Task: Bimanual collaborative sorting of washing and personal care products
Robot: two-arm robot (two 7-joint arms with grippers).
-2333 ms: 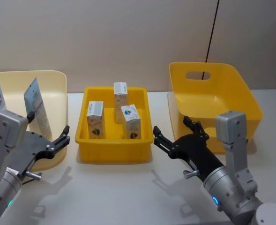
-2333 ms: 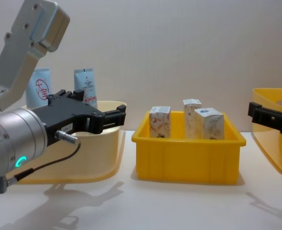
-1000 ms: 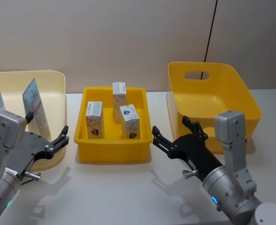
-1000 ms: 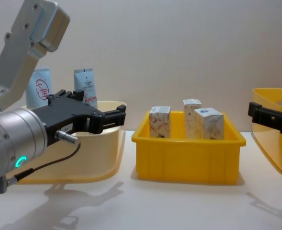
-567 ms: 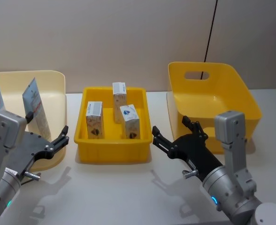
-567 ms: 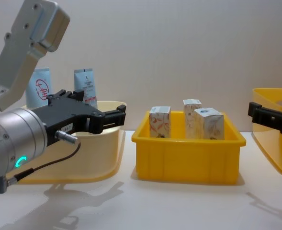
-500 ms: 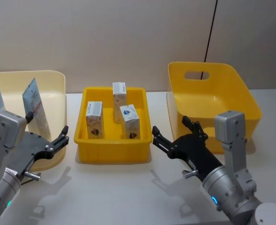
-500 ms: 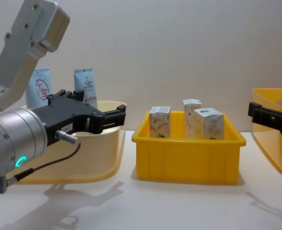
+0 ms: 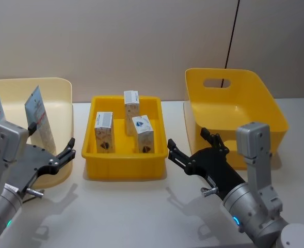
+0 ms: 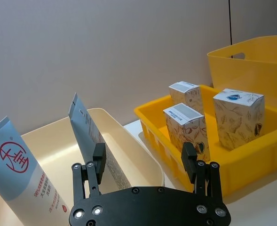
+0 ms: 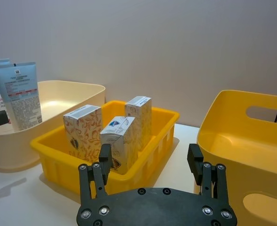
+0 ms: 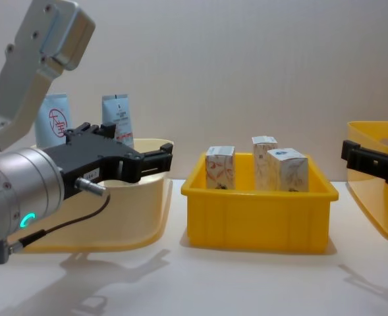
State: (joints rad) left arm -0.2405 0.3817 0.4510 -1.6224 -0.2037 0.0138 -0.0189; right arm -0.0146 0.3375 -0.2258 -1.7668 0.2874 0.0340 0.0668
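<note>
Arms reach forward, left end effector [image 10: 144,154] and right end effector [image 11: 149,153] (both empty) spread wide.

We are looking at a plain, matte grey-beige wall [image 9: 141,41] that is running across the whole far side. A thin black cable [image 9: 233,31] is hanging down it on the far right, slanting slightly. Nearer, a smooth white tabletop [image 9: 131,206] is reaching back to the wall's foot. Soft, even light is falling from above, and faint grey shadows [image 12: 108,273] are lying on the near part of the tabletop.
</note>
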